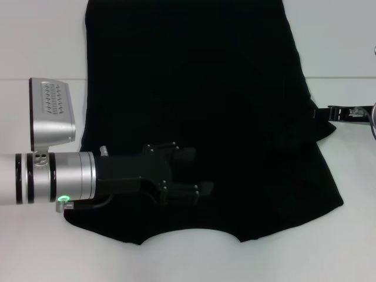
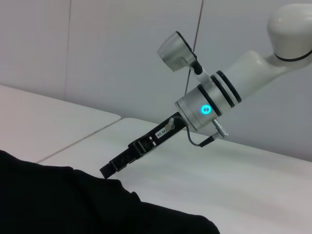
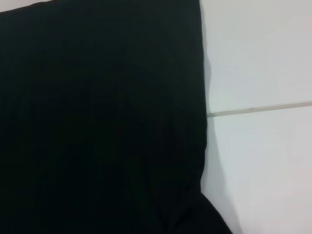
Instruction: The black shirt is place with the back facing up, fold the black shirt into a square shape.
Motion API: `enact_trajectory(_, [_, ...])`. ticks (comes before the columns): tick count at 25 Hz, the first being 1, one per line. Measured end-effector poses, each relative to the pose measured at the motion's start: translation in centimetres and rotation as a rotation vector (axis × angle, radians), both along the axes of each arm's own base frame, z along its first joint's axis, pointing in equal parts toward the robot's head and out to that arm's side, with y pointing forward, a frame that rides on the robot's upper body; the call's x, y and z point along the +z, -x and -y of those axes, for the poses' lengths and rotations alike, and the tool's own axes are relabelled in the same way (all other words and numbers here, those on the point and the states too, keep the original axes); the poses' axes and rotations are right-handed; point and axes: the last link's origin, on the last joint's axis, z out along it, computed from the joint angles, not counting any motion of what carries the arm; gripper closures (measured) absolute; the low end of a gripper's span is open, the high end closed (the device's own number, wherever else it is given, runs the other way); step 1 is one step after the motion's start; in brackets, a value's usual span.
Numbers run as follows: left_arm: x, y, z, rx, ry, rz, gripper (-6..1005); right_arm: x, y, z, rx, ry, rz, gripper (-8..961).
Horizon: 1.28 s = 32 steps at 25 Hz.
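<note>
Bright, even, cool white light from above; no hard shadows on the bench [image 1: 41, 35], only a thin soft shade along the cloth edges. Black shirt [image 1: 200, 100] almost without detail, folds lost in the dark. Left pincer [image 1: 191, 173] hard to separate from the cloth under it. Small green glow at 8 o'clock in the head view, cyan glow on the right arm in the left wrist view. Slight softness in the right wrist view, shirt [image 3: 97, 122] nearly flat black.

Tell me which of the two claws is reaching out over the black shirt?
The left gripper: it hangs over the black shirt near its closest edge, while the right gripper only meets the shirt's side edge.
</note>
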Motion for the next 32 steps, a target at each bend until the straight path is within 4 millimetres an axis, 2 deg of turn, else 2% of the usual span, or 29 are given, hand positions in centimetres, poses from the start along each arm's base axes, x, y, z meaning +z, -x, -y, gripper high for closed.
enact_trajectory(15, [0.1, 0.1, -0.1, 0.019, -0.005, 0.007, 126, -0.9, -0.1, 0.3, 0.025, 0.008, 0.036, 193])
enact_trajectory(32, [0.1, 0.1, 0.0, 0.032, 0.009, 0.017, 127, -1.3, -1.0, 0.9, 0.009, 0.004, 0.047, 265])
